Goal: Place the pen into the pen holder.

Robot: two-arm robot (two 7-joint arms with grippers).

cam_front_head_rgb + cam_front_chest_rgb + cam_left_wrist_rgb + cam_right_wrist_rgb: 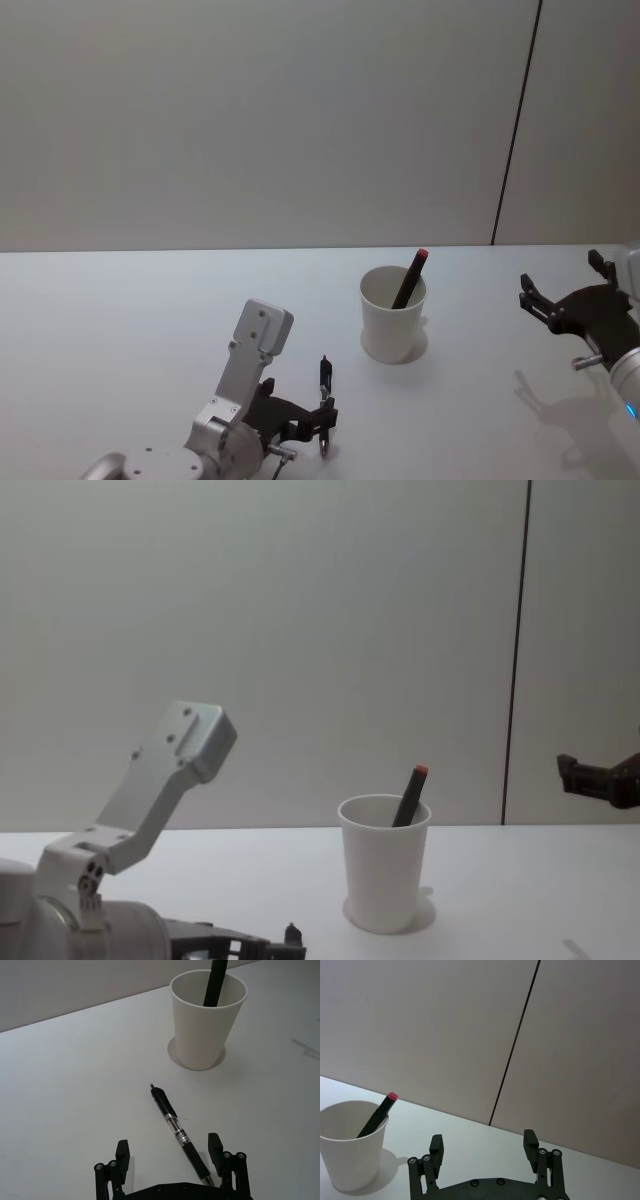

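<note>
The pen (pixel 182 1135) is laid flat on the table (pixel 75 1085), low in the left wrist view, between the spread fingers of the left gripper (pixel 169 1146), not gripped yet. Next it must be pinched and lifted to the pen holder (pixel 207 1025), upper right. The right gripper (pixel 483 1139) is parked, spread too, at the head view's right edge.

Matt paper pen holder (pixel 392 325), glossy plastic pen (pixel 180 1133)

the left gripper (pixel 169 1146) is matte black with blocky fingertips (pixel 122 1150) and small silver screws at the knuckles – behind it, a silver-white boxy arm link (pixel 252 350) dotted with screws. the right gripper (pixel 483 1139) looks the same, backed by a pale wrist (pixel 628 372).
</note>
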